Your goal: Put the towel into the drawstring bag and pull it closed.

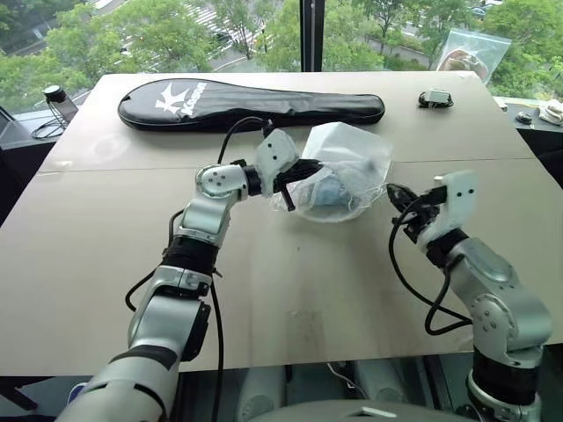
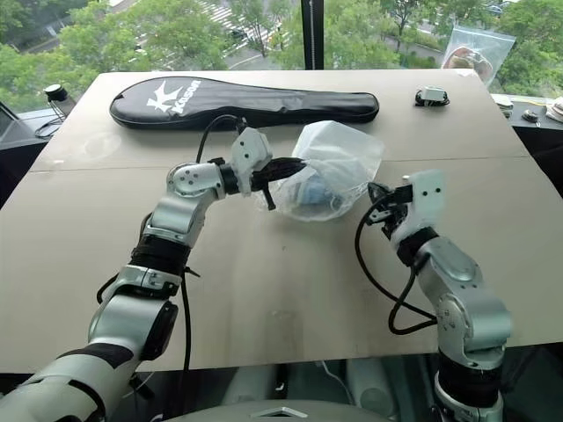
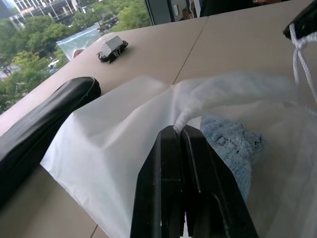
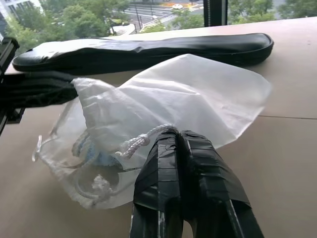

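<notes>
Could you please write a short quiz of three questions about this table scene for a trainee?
1. True or false: the towel is already inside the bag.
2. What is the right gripper shut on?
A. a white cord
B. the racket cover
C. nothing
3. Fill in: the left gripper pinches the bag's ____ fabric.

Key:
1. True; blue cloth shows through the bag.
2. A, the cord.
3. white; the black racket cover lies behind, untouched.

Only readable mark from my head view: a big white bird-like logo with smaller white lettering beside it on the black racket cover, at 11 o'clock on the table. The small lettering isn't legible to me.
</notes>
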Tool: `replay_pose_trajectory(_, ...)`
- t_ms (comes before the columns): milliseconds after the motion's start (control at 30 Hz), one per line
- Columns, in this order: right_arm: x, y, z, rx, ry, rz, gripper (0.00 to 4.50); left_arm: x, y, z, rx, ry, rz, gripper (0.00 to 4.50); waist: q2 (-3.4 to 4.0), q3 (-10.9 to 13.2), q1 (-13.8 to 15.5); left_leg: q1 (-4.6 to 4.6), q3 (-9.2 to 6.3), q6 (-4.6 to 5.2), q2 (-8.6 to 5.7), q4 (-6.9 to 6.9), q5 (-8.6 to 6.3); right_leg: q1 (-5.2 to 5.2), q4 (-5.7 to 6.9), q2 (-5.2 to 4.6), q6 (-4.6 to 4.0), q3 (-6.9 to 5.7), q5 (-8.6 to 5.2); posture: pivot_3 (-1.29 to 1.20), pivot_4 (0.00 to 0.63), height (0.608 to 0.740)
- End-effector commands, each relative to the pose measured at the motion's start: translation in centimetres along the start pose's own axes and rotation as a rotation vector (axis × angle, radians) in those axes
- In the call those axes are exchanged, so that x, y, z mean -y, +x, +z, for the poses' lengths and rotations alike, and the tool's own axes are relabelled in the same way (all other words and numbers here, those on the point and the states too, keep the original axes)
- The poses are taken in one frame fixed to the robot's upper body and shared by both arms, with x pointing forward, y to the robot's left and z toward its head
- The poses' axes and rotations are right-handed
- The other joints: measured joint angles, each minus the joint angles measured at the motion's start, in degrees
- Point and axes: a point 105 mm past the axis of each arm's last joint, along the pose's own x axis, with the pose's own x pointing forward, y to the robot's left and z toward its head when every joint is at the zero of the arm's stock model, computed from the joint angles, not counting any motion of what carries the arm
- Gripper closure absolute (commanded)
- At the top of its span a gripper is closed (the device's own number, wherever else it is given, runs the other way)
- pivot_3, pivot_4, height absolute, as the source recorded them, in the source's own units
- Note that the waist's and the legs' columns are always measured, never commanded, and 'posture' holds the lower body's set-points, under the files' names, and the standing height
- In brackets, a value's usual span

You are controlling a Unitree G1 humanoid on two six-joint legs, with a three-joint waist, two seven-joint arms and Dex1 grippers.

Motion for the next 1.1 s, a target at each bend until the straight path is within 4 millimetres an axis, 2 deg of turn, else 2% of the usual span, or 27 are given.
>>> replay_pose_trajectory(33, -0.1, -1.1, 1.5, 0.051, 0.016, -0.016, 4.45, 0.0, -0.5, 2.8, 0.104, -0.151, -0.062, 4.50, 0.00, 0.0, 0.0, 0.00, -0.02, 0.00, 0.00, 0.00, 0.00, 0.00, 0.00, 0.00, 0.00, -0.02, 0.00, 0.00, 0.150, 0.740)
replay_pose_trajectory(67, -0.1, -1.2, 1.5, 0.048, 0.021, -0.022, 4.45, -0.3, -1.1, 3.4, 0.131, -0.217, -0.068, 4.50, 0.00, 0.0, -0.1, -0.01, -0.02, 0.00, 0.00, 0.00, 0.00, 0.00, 0.01, 0.00, 0.00, -0.02, 0.00, 0.00, 0.150, 0.740)
replay_pose_trajectory(100, -0.1, -1.3, 1.4, 0.041, 0.020, -0.028, 4.50, -0.7, -2.0, 3.8, 0.149, -0.269, -0.058, 3.95, 0.00, 0.0, -0.2, -0.01, -0.02, 0.00, 0.00, 0.00, 0.00, 0.00, 0.01, 0.00, 0.00, -0.02, -0.01, 0.00, 0.150, 0.740)
replay_pose_trajectory(167, -0.3, -1.4, 1.2, 0.029, 0.019, -0.031, 4.50, -1.9, -4.2, 3.8, 0.157, -0.372, 0.001, 3.28, 0.00, 0.0, -0.5, 0.02, 0.00, 0.00, 0.02, 0.00, 0.00, 0.00, 0.01, 0.02, 0.00, 0.01, -0.01, 0.00, 0.150, 0.740)
replay_pose_trajectory(200, -0.4, -1.4, 1.0, 0.026, 0.021, -0.033, 4.50, -2.2, -5.4, 3.3, 0.141, -0.416, 0.024, 2.67, 0.01, 0.0, -0.7, 0.04, 0.02, 0.00, 0.03, 0.00, 0.00, 0.00, 0.03, 0.03, 0.00, 0.04, -0.01, 0.00, 0.150, 0.740)
replay_pose_trajectory(267, -0.5, -1.3, 0.8, 0.019, 0.025, -0.035, 4.50, -1.8, -7.8, 1.9, 0.083, -0.474, 0.040, 1.96, 0.06, 0.0, -1.4, 0.09, 0.03, 0.00, 0.07, -0.02, 0.00, -0.01, 0.08, 0.07, -0.01, 0.07, -0.02, 0.00, 0.150, 0.740)
replay_pose_trajectory(333, -0.6, -1.2, 0.6, 0.018, 0.032, -0.036, 4.50, -0.6, -9.6, -0.3, -0.013, -0.482, 0.054, 1.96, 0.08, 0.0, -1.8, 0.25, 0.14, 0.00, 0.09, -0.14, 0.00, 0.00, 0.11, 0.07, -0.05, 0.19, -0.04, 0.00, 0.150, 0.740)
replay_pose_trajectory(400, -0.8, -1.2, 0.4, 0.015, 0.036, -0.034, 4.50, 0.8, -10.6, -2.2, -0.095, -0.466, 0.061, 1.96, 0.07, 0.0, -1.5, 0.38, 0.25, 0.00, 0.08, -0.30, 0.00, 0.06, 0.11, 0.04, -0.05, 0.28, -0.05, 0.00, 0.150, 0.740)
replay_pose_trajectory(500, -0.9, -1.1, 0.3, 0.008, 0.039, -0.024, 4.50, 2.5, -10.1, -3.4, -0.137, -0.409, 0.075, 1.96, 0.03, 0.0, -0.1, 0.37, 0.24, 0.00, 0.07, -0.29, 0.00, 0.09, 0.07, 0.00, -0.05, 0.24, -0.05, 0.00, 0.150, 0.740)
replay_pose_trajectory(600, -0.8, -1.2, 0.1, 0.000, 0.036, -0.019, 4.50, 2.9, -9.4, -4.6, -0.170, -0.357, 0.128, 1.96, 0.01, 0.0, 1.1, 0.34, 0.22, 0.00, 0.06, -0.26, 0.00, 0.10, 0.02, -0.05, -0.05, 0.21, -0.05, 0.00, 0.150, 0.740)
replay_pose_trajectory(800, -0.8, -1.3, -0.1, -0.014, 0.032, -0.013, 4.50, 2.6, -7.9, -4.9, -0.145, -0.388, 0.181, 1.96, 0.02, 0.0, 1.1, 0.35, 0.25, 0.00, 0.05, -0.27, 0.00, 0.10, 0.00, 0.02, -0.05, 0.24, -0.05, 0.00, 0.150, 0.740)
replay_pose_trajectory(933, -0.8, -1.4, -0.3, -0.024, 0.027, -0.011, 4.50, 2.4, -7.6, -4.8, -0.130, -0.461, 0.196, 1.96, 0.02, 0.0, 0.8, 0.36, 0.27, 0.00, 0.05, -0.27, 0.00, 0.10, 0.01, 0.02, -0.05, 0.26, -0.05, 0.00, 0.150, 0.740)
replay_pose_trajectory(1100, -0.9, -1.5, -0.5, -0.031, 0.025, -0.010, 4.50, 2.3, -6.8, -5.0, -0.152, -0.459, 0.212, 1.96, 0.02, 0.0, 0.5, 0.35, 0.25, 0.00, 0.05, -0.28, 0.00, 0.10, 0.00, 0.02, -0.04, 0.24, -0.05, 0.00, 0.150, 0.740)
